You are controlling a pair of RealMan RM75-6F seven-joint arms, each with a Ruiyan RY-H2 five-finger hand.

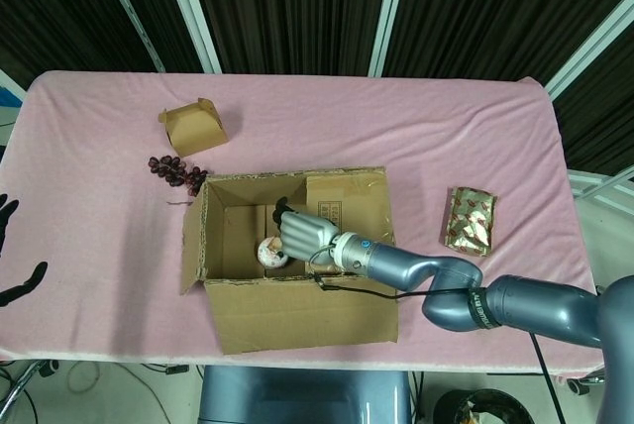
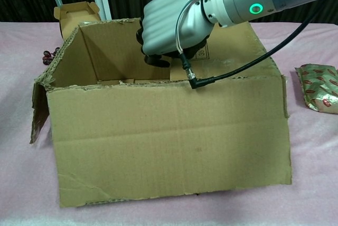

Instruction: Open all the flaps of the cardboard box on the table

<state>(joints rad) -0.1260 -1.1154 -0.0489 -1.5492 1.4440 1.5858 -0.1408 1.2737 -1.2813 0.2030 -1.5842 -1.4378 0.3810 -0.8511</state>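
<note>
Cardboard box (image 1: 287,261) near 6 o'clock edge of pink worktop (image 1: 416,127). Corrugated board, light, stiff but creases at folds; edges ragged; likely slides if pushed.

Right hand (image 1: 305,235) reaches down inside box, beside one flap (image 1: 342,208) folded inward at 3 o'clock side. Fingers curled: cannot tell whether gripping.

Left hand (image 1: 12,256) at 9 o'clock edge, fingers spread, empty.

Best hold: hook under flap's free edge, swing outward on crease.
</note>
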